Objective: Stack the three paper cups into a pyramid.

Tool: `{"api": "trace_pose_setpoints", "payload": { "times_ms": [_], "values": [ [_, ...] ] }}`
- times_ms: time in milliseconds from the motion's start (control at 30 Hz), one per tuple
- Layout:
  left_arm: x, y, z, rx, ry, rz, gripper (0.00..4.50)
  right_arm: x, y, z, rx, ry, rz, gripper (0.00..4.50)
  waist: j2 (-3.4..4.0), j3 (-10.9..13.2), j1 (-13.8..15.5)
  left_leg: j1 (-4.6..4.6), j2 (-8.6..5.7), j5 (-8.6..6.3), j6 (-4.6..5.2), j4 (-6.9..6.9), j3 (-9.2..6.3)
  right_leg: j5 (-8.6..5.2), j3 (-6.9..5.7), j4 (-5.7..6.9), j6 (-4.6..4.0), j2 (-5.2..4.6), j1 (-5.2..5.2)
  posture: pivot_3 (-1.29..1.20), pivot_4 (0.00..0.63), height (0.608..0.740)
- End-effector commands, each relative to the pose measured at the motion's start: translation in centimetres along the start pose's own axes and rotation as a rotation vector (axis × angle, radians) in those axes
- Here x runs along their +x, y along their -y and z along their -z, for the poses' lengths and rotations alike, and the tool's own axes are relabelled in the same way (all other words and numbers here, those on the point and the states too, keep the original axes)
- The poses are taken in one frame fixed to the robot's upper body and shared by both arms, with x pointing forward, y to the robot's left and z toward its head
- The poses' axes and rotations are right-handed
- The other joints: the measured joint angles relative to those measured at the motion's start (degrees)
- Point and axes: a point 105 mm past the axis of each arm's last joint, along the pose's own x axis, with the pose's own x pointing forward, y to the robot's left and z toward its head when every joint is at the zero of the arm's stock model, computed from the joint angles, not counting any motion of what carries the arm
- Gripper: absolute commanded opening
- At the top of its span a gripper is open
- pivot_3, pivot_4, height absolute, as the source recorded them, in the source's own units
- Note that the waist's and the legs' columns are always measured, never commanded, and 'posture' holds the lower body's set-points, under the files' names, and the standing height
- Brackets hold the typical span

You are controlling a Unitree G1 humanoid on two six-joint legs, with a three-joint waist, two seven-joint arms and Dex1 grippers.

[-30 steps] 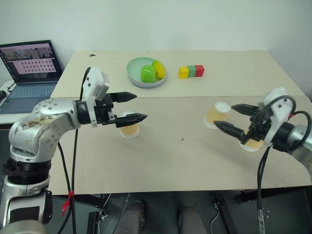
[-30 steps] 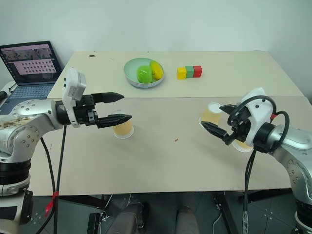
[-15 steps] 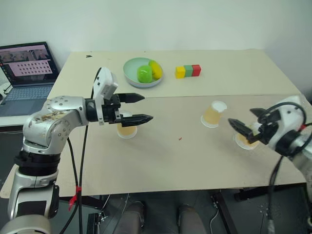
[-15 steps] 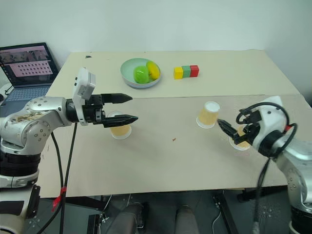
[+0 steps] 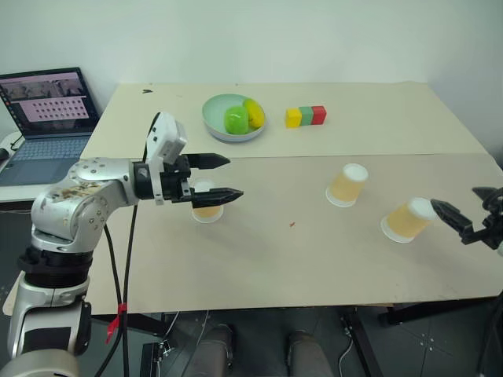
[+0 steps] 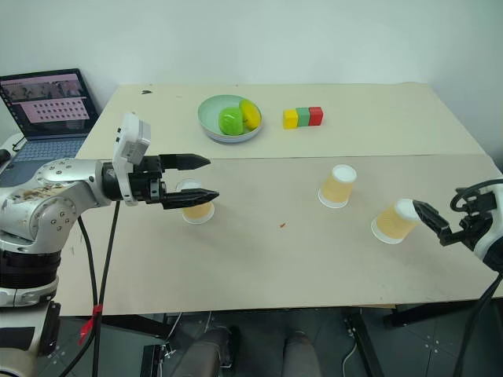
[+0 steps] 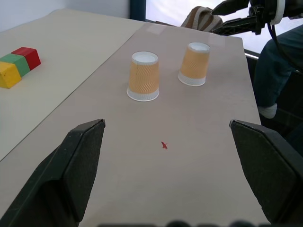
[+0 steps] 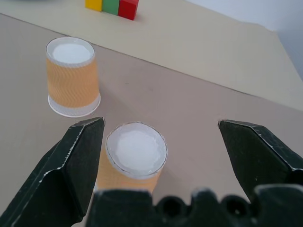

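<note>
Right gripper has swung outward to the table's right edge, jaws wide, holding nothing; the cup it was over now stands clear beside the middle cup, both upside down on the table, well apart. Left gripper unchanged: fully spread, empty, hovering at the third cup on the left. No pyramid started; no cup grasped, so stacking looks about to begin.

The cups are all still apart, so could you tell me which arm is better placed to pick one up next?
Right, probably. Its open end effector is beside the right cup near the table edge, while the left end effector just hovers at the left cup.
</note>
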Motion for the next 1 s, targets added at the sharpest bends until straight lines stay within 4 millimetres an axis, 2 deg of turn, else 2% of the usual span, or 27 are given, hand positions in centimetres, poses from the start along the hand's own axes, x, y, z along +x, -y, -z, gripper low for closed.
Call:
{"api": "trace_pose_setpoints", "payload": {
  "times_ms": [33,367,533,633,800,1000],
  "values": [
    [-0.2,0.1,-1.9,0.033,0.052,0.011,4.5,-0.5,-0.5,-0.2,-0.007,0.039,-0.016,4.48,0.0,0.0,0.06,0.0,-0.01,0.0,0.0,0.0,0.0,0.0,0.0,0.0,0.0,0.0,0.0,0.0,0.15,0.74],
    [-0.3,0.1,-1.8,0.048,0.033,0.011,4.5,-0.7,-0.4,3.1,0.1,-0.003,0.011,4.48,0.01,0.0,0.05,0.0,-0.01,0.0,0.0,0.0,-0.01,0.0,0.0,0.0,0.0,0.0,0.0,0.0,0.15,0.74],
    [-0.5,0.0,-1.9,0.053,0.028,0.005,4.5,0.1,-0.7,4.6,0.138,-0.018,0.001,4.48,0.01,0.0,-0.01,0.0,-0.01,0.0,0.0,0.0,-0.02,0.0,0.0,-0.02,0.0,0.0,0.0,0.0,0.15,0.74],
    [-0.5,0.2,-2.0,0.057,0.025,0.004,4.5,1.2,-1.0,5.2,0.153,-0.017,-0.011,4.48,0.02,0.0,-0.21,0.0,0.0,0.0,0.0,-0.01,-0.02,0.0,0.01,0.0,0.0,0.0,-0.01,0.0,0.15,0.74],
    [-0.7,0.4,-2.1,0.063,0.019,-0.007,4.5,2.5,-0.8,5.1,0.137,-0.011,-0.034,4.48,0.05,0.0,-0.51,0.01,-0.02,0.0,-0.01,-0.01,-0.02,0.0,0.01,0.0,0.0,0.0,-0.01,0.0,0.15,0.74],
    [-0.9,0.6,-2.0,0.062,0.019,-0.02,4.5,4.1,0.3,3.8,0.087,0.006,-0.047,4.48,0.06,0.01,-0.59,0.01,-0.03,0.0,0.0,0.0,-0.02,0.0,0.01,0.01,0.0,0.0,0.0,0.0,0.15,0.74]
  ]
}}
